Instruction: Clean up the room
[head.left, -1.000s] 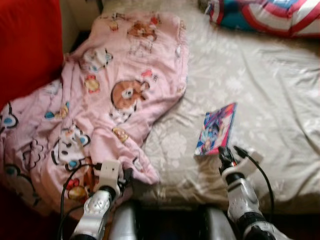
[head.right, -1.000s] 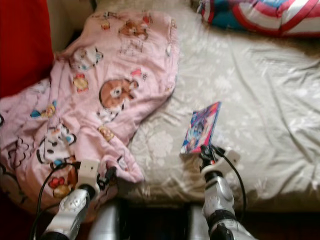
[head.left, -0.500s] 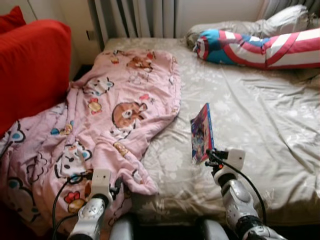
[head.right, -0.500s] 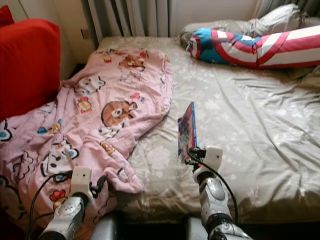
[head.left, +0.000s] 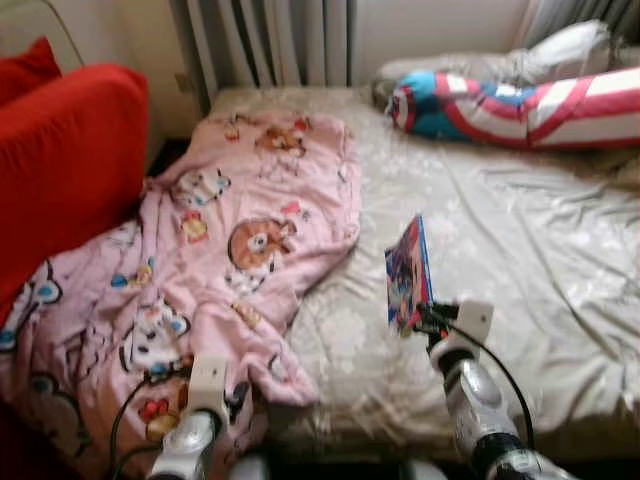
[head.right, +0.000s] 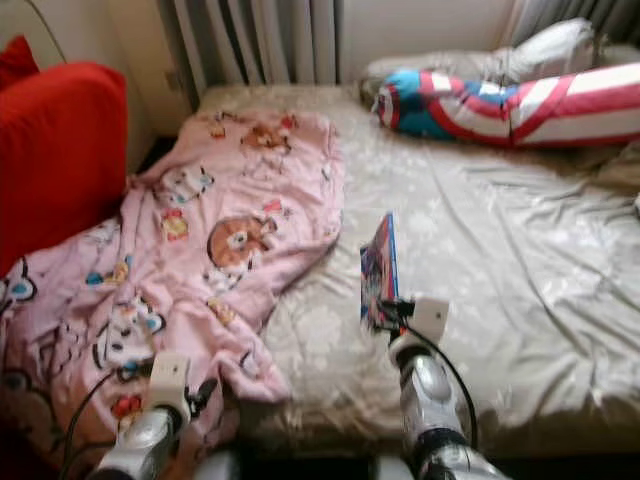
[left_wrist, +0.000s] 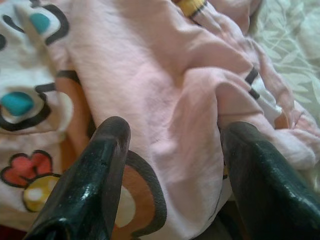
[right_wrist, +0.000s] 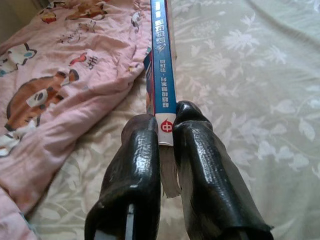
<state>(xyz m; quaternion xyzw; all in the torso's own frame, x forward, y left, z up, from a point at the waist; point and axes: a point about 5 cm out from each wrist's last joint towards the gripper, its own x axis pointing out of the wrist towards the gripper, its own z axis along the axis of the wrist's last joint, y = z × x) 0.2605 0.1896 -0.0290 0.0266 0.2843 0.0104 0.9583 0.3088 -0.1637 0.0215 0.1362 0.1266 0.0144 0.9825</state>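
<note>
Glossy and thin, the one book (head.left: 408, 272) stands on edge above the bed (head.left: 560, 250), near the front edge and about midway along it, pinched at its lower corner by the right gripper (right_wrist: 167, 131), whose two black fingers (right_wrist: 137, 150) press flat on either side of the blue spine. That hold looks slight: only the corner sits between the pads, so I judge the book could pivot or slip out as the arm swings, the slick cover helping it slide, and it would drop back on the beige sheet or off the front edge to the floor. The left gripper (left_wrist: 170, 165) hangs with its fingers spread wide, nothing between them, just over the single pink cartoon blanket (head.left: 210, 250) that spills off the front left corner of the bed; a careless move there could snag a fold and drag the blanket further off. By count: one book, one blanket, one striped red, white and blue cushion (head.left: 520, 100) and one pale pillow (head.right: 545, 45) at the far edge by the curtains, and one red armchair (head.left: 60, 170) beside the left edge.
</note>
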